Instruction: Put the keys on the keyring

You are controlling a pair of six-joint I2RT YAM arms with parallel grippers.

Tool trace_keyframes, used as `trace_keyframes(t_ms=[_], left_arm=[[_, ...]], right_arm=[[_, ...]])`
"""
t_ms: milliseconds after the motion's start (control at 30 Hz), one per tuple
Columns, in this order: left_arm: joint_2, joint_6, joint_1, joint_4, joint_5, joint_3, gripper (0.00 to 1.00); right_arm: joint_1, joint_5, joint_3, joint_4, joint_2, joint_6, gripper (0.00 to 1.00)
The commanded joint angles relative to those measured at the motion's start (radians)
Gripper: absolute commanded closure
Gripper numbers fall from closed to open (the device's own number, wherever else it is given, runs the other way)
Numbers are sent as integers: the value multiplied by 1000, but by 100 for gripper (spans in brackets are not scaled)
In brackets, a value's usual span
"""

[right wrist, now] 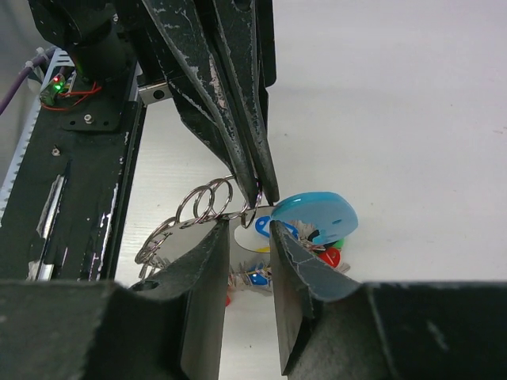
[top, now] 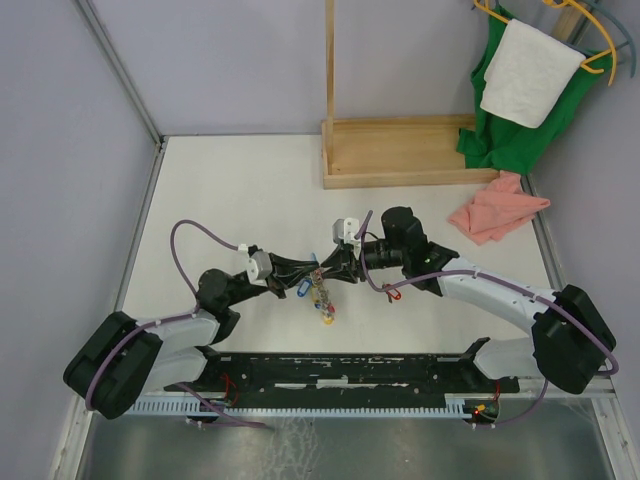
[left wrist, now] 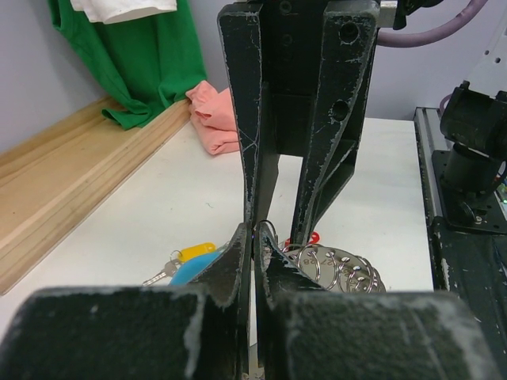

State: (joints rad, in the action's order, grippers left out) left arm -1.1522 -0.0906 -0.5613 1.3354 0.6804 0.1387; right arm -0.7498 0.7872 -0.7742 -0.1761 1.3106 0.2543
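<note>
Right gripper (right wrist: 248, 228) fingers stand narrowly apart, straddling the keyring (right wrist: 317, 215) my left gripper (right wrist: 257, 194) pinches tight.

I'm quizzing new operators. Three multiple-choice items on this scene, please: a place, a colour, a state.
1. Where is the pink cloth? A on the hanger; B on the table, by the wooden rack; C in a gripper.
2. The flat piece on the keyring is: A light blue; B black; C orange.
3. The left gripper is: A wide open; B out of view; C shut on the keyring's wire.
Answers: B, it lies on the table; A, the right wrist view shows it; C, its fingertips meet on the wire.
</note>
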Motion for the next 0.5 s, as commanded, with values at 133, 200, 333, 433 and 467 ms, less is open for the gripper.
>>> trace_keyframes(t_ms=[133, 200, 333, 433, 467], left_arm=[[-12, -12, 1, 50, -40, 2, 97], [-14, -14, 1, 52, -33, 2, 97], [-12, -15, -1, 52, -24, -5, 97], [-8, -18, 0, 53, -20, -7, 97], [-6, -19, 0, 53, -18, -8, 97]], right_arm=[[-3, 16, 15, -134, -4, -77, 65], [-5, 2, 21, -170, 2, -99, 67], [-4, -25, 24, -197, 6, -116, 69], [-4, -33, 24, -199, 12, -122, 71], [-4, -35, 24, -200, 14, -122, 72]])
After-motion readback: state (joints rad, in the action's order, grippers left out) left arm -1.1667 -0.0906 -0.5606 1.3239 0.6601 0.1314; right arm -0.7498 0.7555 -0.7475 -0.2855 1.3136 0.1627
